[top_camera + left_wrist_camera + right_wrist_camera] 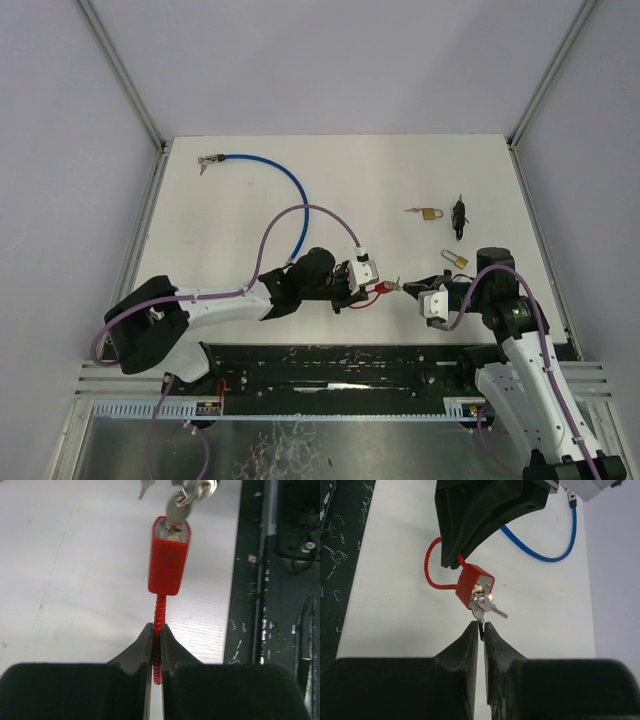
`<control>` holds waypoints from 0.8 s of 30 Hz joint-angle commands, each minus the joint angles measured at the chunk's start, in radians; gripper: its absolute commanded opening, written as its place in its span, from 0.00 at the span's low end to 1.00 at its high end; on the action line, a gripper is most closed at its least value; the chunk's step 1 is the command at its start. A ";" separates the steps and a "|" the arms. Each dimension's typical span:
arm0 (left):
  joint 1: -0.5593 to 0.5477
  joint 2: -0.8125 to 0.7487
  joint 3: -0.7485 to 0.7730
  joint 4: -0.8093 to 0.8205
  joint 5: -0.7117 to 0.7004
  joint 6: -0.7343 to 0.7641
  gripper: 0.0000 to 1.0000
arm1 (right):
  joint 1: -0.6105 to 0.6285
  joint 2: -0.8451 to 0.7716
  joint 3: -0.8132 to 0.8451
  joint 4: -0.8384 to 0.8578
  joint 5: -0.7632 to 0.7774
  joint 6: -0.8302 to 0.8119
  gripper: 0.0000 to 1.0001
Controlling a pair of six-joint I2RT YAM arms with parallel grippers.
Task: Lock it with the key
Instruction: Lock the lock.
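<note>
Near the front edge of the counter (330, 190), about at its middle, the two arms meet at the red padlock (169, 555). The left end effector (156, 631) is closed tightly on the red cable (159, 611) of this padlock, just below the body. It holds the padlock out with the keyhole side pointing toward the right arm. The key (478, 614) sits in the keyhole, and a second key (498, 611) hangs beside it on the same ring. The right end effector (480, 626) is narrow: its tips stand nearly together, with the edge of the key's head between them. In the right wrist view the red cable makes a loop to one side of the body and goes behind the left fingers. Farther back on the counter, on the left side, lies a blue cable (285, 175). On the right side lie a brass padlock (432, 213), a dark object (459, 216) just beside it, and a second brass padlock (455, 260) close to the right arm.
</note>
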 commanded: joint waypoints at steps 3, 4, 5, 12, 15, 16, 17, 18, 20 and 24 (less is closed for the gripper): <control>-0.006 0.001 0.049 -0.066 -0.172 0.006 0.00 | 0.008 -0.063 -0.030 -0.007 -0.013 -0.084 0.29; -0.010 -0.002 0.051 -0.074 -0.197 0.014 0.00 | 0.008 -0.065 -0.027 -0.003 -0.013 -0.074 0.31; -0.013 -0.005 0.052 -0.080 -0.225 0.024 0.00 | 0.007 -0.066 -0.024 0.003 -0.014 -0.037 0.32; -0.065 -0.040 0.045 -0.088 -0.411 0.114 0.00 | 0.001 0.005 0.049 0.059 -0.112 0.252 0.41; -0.099 -0.059 0.027 -0.062 -0.478 0.167 0.00 | -0.003 0.048 0.063 0.144 -0.189 0.462 0.48; -0.107 -0.065 0.019 -0.051 -0.494 0.184 0.00 | -0.005 0.062 0.064 0.180 -0.211 0.528 0.49; -0.121 -0.070 0.011 -0.039 -0.509 0.198 0.00 | -0.008 0.076 0.065 0.207 -0.229 0.581 0.50; -0.129 -0.075 0.001 -0.029 -0.519 0.214 0.00 | -0.008 0.090 0.068 0.220 -0.240 0.608 0.50; -0.140 -0.084 -0.018 -0.008 -0.528 0.234 0.00 | -0.009 0.126 0.072 0.248 -0.239 0.652 0.50; -0.152 -0.096 -0.038 0.017 -0.525 0.258 0.00 | -0.009 0.196 0.123 0.258 -0.183 0.727 0.50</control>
